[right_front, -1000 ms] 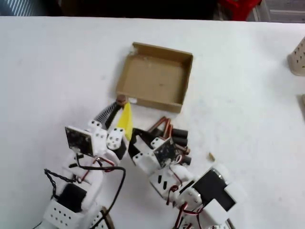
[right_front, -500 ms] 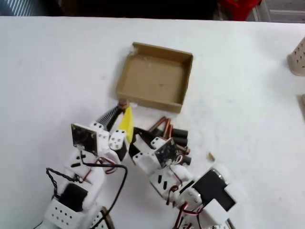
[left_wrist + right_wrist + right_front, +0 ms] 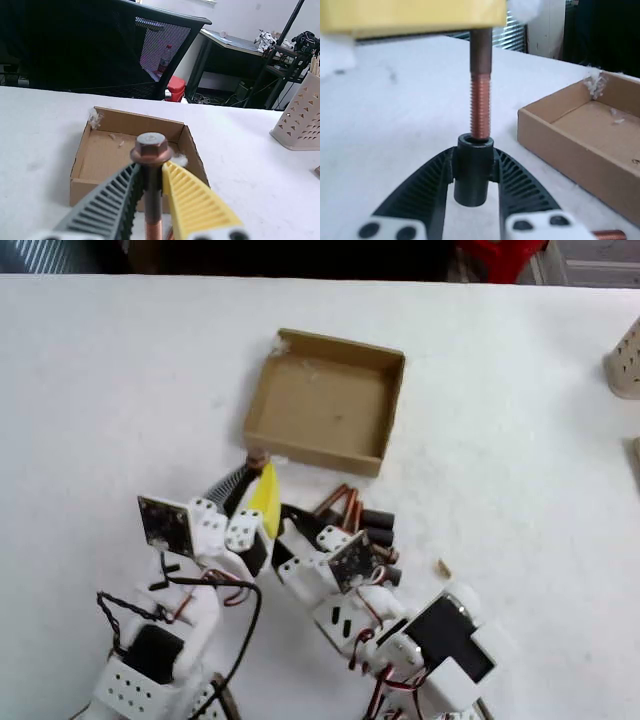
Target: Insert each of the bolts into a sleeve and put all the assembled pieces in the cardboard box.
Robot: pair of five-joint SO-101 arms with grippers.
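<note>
My left gripper [image 3: 150, 172], one finger grey and one yellow, is shut on a copper bolt [image 3: 151, 149] held upright with its hex head on top. Directly under it my right gripper [image 3: 472, 160], with black fingers, is shut on an upright black sleeve [image 3: 471, 175]. The threaded end of the bolt [image 3: 481, 100] sits just inside the sleeve's mouth. In the high view both grippers meet just in front of the cardboard box [image 3: 340, 348], with the bolt head [image 3: 256, 458] near its front left corner. The box [image 3: 132, 122] holds only bits of fluff.
Loose copper bolts [image 3: 345, 502] and black sleeves [image 3: 377, 520] lie on the white table to the right of the grippers. A small tan piece [image 3: 442, 567] lies farther right. A perforated beige holder [image 3: 625, 365] stands at the right edge.
The left gripper has shifted slightly toward the front of the table and the bolt has come down toward the sleeve. The right arm has barely moved.
</note>
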